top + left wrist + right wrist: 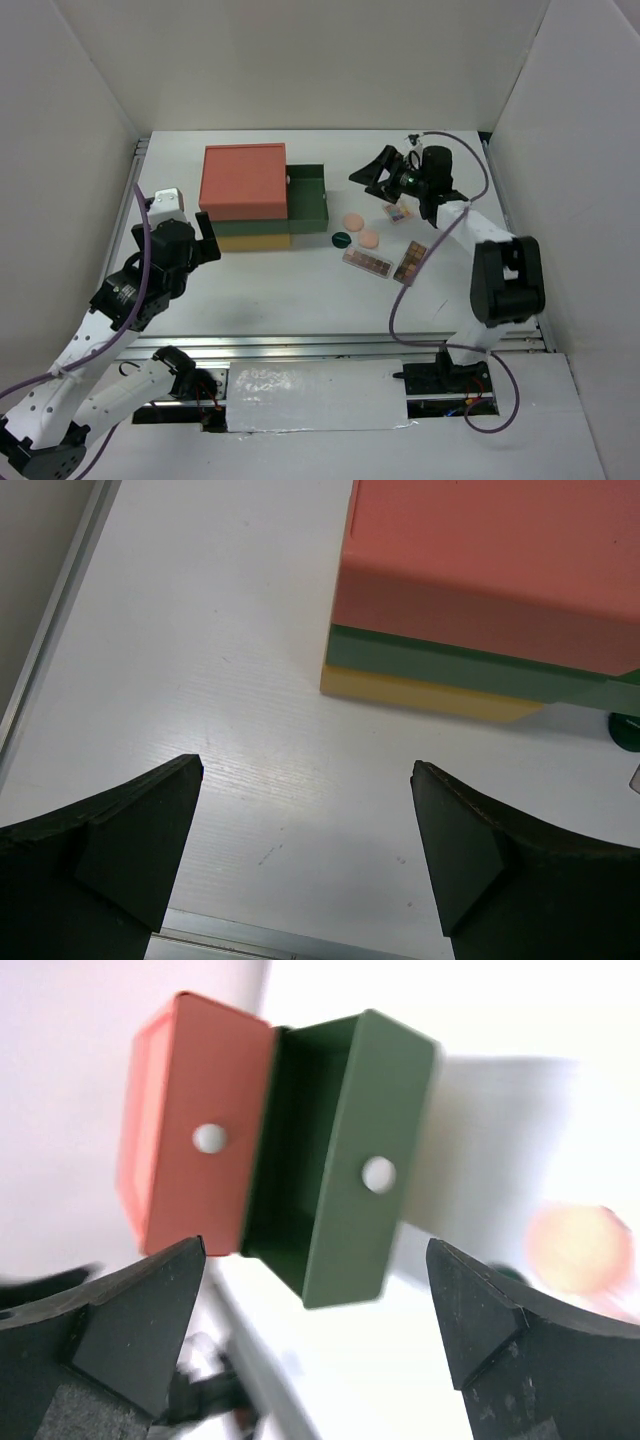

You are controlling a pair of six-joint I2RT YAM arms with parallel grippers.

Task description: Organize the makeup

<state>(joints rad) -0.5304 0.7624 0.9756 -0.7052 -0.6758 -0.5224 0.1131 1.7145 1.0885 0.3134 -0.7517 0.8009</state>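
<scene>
Both black two-finger grippers stand wide and hold nothing. The left gripper [305, 770] hovers over the white bench [200, 630] beside the stacked orange, green and yellow drawer box [480, 590]. The right gripper [315, 1250] faces its pulled-out green drawer [340, 1160]. Right of the box, on the bench, lie peach round puffs [354, 221], a dark-green disc [341, 239] and long brownish eyeshadow palettes [367, 262].

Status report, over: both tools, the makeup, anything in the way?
Left tool open, empty, by drawer box. Right tool open, empty, raised near makeup. All pieces loose on table beside open green drawer. Nothing seen blocking.
</scene>
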